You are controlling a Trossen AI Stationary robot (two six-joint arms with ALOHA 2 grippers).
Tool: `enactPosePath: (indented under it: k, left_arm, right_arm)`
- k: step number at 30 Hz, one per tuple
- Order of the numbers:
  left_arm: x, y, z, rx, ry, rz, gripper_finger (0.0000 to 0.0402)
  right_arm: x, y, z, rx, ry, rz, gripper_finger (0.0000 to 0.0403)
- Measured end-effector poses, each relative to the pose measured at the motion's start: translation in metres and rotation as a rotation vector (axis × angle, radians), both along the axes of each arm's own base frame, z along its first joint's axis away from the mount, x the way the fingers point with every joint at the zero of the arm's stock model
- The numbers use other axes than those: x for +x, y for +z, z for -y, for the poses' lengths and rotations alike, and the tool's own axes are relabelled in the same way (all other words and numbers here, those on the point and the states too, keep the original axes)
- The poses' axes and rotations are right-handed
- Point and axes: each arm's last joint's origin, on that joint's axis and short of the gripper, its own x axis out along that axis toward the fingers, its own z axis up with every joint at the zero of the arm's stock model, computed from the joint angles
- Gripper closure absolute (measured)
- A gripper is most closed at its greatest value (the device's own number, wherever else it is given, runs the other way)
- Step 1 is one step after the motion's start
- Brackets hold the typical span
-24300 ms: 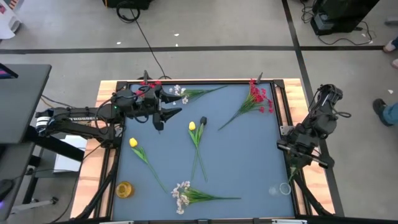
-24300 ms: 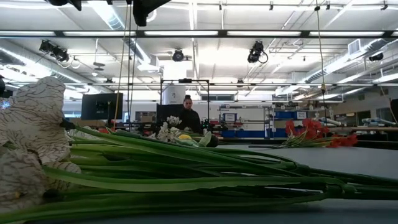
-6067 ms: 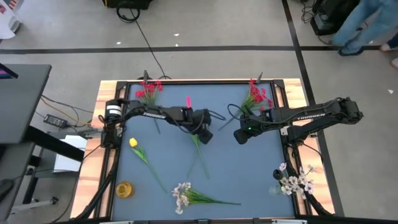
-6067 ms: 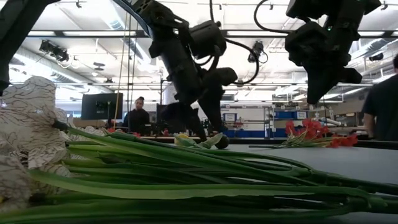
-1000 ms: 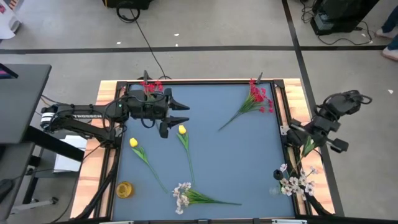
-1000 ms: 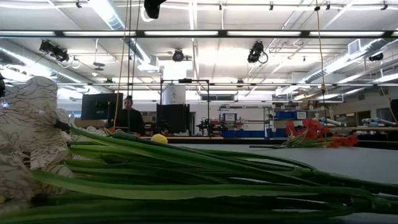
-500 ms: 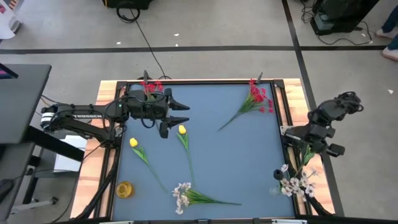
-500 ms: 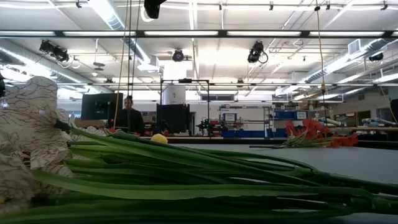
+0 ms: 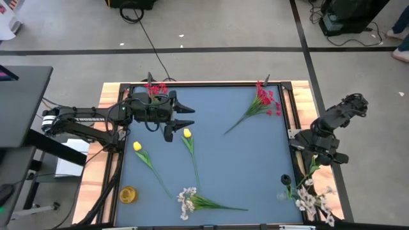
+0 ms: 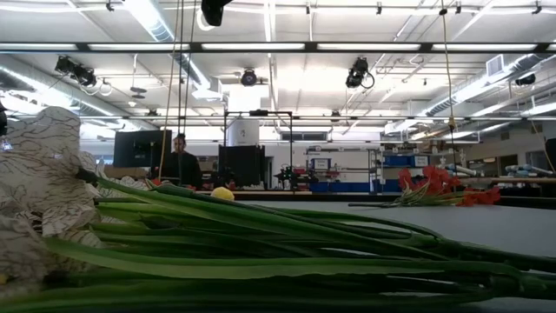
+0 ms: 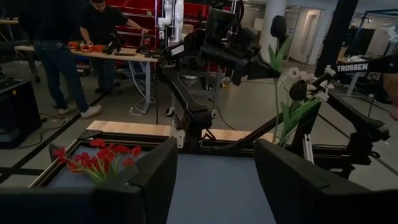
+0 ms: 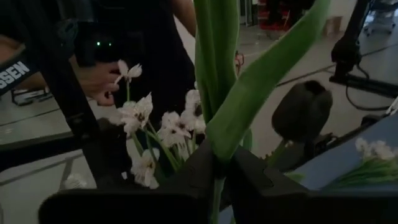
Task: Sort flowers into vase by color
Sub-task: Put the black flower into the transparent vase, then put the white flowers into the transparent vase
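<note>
At the table's right edge my right gripper [image 9: 314, 156] is shut on a green flower stalk [image 12: 214, 74] with long leaves. The stalk runs down toward the clear vase [image 9: 291, 193] at the near right corner. A white spray [image 9: 314, 201] and a dark bud [image 9: 285, 181] show there. My left gripper [image 9: 188, 116] hangs open and empty at the far left. Flat on the table lie two yellow tulips [image 9: 186, 133] [image 9: 137, 146], two red bunches [image 9: 264, 102] [image 9: 153, 89] and another white spray [image 9: 186, 199]. My right gripper pinches the green stalk [image 12: 217, 177] between its two fingers, which come at it nearly level and lie across it. The stalk stands roughly upright, its leaves [image 12: 267, 81] rising past the fingers. Which part along the stalk's length is held, I cannot tell.
An amber glass [image 9: 128, 194] stands at the near left corner. The table has a raised dark frame [image 9: 204, 83] and wooden side rails. A person [image 10: 180, 156] stands far behind the table, and others [image 11: 56, 50] show in the room.
My right gripper has shifted slightly at about the same height, turning a little, and the green stalk has stayed with it. The white spray at the vase has tipped outward toward the near right corner.
</note>
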Motion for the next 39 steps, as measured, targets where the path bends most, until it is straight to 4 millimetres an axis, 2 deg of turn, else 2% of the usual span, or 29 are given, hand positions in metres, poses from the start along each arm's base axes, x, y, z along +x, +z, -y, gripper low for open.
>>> enactPosePath:
  k: [6, 14, 19, 25, 34, 39]
  left_arm:
    - [0.000, 0.000, 0.000, 0.000, 0.000, 0.000, 0.0182]
    - [0.000, 0.000, 0.000, 0.000, 0.000, 0.000, 0.0182]
    - [0.000, 0.000, 0.000, 0.000, 0.000, 0.000, 0.0182]
    - [0.000, 0.000, 0.000, 0.000, 0.000, 0.000, 0.0182]
    - [0.000, 0.000, 0.000, 0.000, 0.001, 0.001, 0.0182]
    - [0.000, 0.000, 0.000, 0.000, 0.001, 0.001, 0.0182]
  right_arm:
    - [0.001, -0.005, -0.001, 0.005, -0.030, -0.131, 0.0322]
    - [0.003, -0.002, -0.003, 0.066, -0.015, -0.233, 0.0219]
    - [0.005, 0.011, -0.004, 0.148, -0.003, -0.136, 0.0171]
    - [0.006, 0.028, -0.003, 0.267, -0.051, -0.005, 0.0163]
    - [0.013, 0.044, 0.007, 0.362, -0.436, 0.220, 0.0163]
    - [0.023, 0.047, 0.012, 0.388, -0.720, 0.259, 0.0163]
